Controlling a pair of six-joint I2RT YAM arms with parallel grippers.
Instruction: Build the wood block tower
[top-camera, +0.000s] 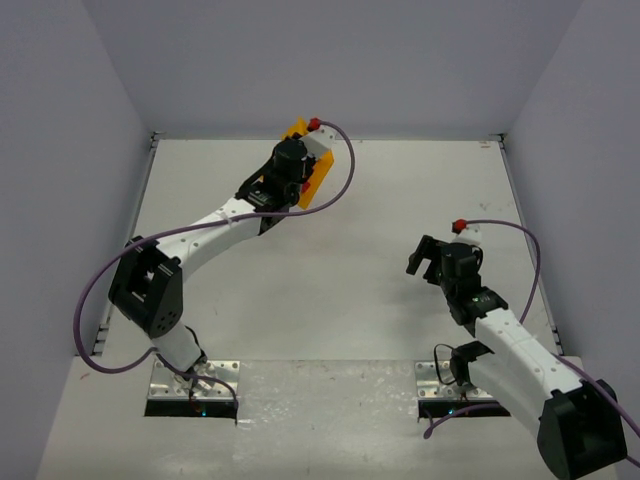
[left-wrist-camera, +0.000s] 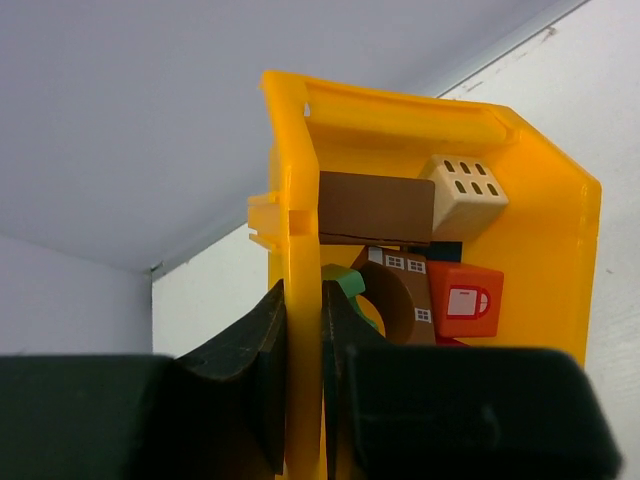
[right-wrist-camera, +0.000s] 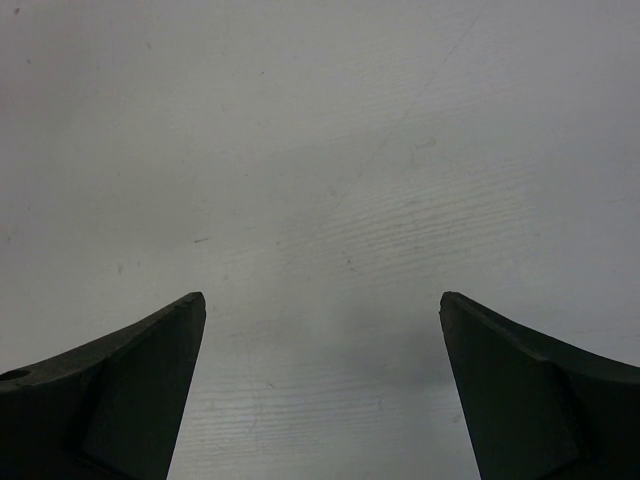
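My left gripper is shut on the side wall of a yellow-orange tray and holds it tipped up off the table at the back centre; the tray also shows in the top view. Inside it lie wooden blocks: a brown slab, a tan block with windows, an orange-red block with a cup picture, a brown arch and a green piece. My right gripper is open and empty over bare table at the right; it also shows in the right wrist view.
White walls enclose the table on the left, back and right. The left arm's purple cable loops beside the tray.
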